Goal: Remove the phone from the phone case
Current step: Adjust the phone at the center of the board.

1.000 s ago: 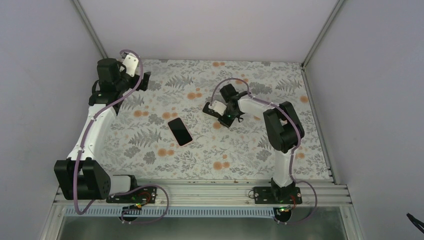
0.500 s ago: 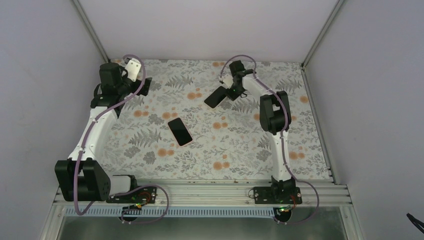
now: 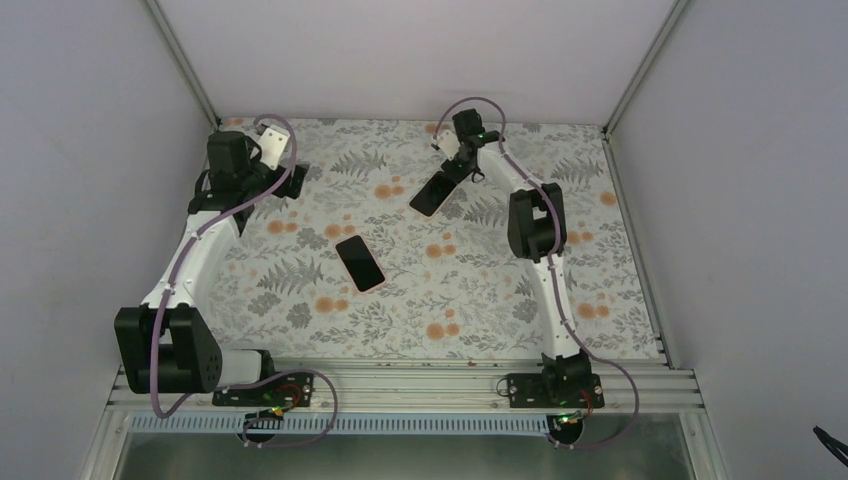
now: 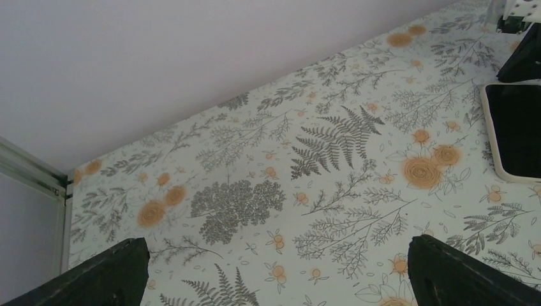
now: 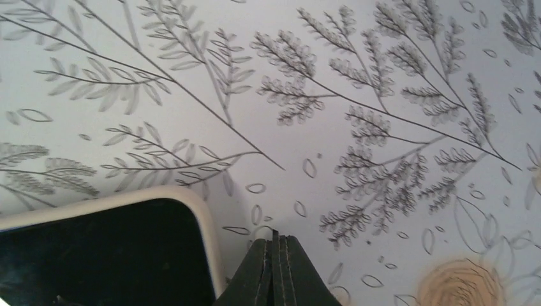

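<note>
Floral table [image 3: 480, 300] | phone [image 3: 432, 193] diagonal, near-left to far-right | left jaws apart | right jaws together

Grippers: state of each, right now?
Left gripper: open, empty.
Right gripper: closed; white-rimmed device right beside it, grip on it cannot be told.

Floral table cover [image 3: 480, 300], plain walls [image 3: 400, 50]

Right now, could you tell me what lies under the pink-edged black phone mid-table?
The floral tablecloth shows all around the pink-edged black phone; anything directly beneath is hidden.
</note>
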`<state>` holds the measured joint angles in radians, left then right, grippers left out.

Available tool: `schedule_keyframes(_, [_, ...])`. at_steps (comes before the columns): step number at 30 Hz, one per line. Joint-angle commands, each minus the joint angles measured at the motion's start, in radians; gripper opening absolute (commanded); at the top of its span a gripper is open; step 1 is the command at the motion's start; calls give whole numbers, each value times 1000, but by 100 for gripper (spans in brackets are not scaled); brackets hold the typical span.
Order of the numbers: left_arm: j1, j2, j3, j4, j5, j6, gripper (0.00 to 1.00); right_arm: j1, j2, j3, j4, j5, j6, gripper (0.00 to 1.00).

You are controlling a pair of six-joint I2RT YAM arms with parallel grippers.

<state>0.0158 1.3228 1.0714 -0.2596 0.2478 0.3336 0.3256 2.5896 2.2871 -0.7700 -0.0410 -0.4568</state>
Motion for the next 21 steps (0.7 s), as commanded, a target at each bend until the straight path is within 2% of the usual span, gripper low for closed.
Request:
schedule_keyframes(1, [6,7,-16,39,13,11,100,16,2,-100,21,-144,-26,3])
schedule_keyframes(5, [6,7,-14,31,22,7,100,42,13,-52,-58,-294,-54,4])
schedule_keyframes(13, [5,-28,-27,19,16,15,100,165,-58,-184,-211,-414,-196,4])
schedule_keyframes(19, [7,-48,-50,29,4,12,100,194,-244,-397,100,-316,-70,4])
schedule_keyframes(21, [7,-48,-53,29,-1,10,100,203,-292,-432,144,-323,-69,3])
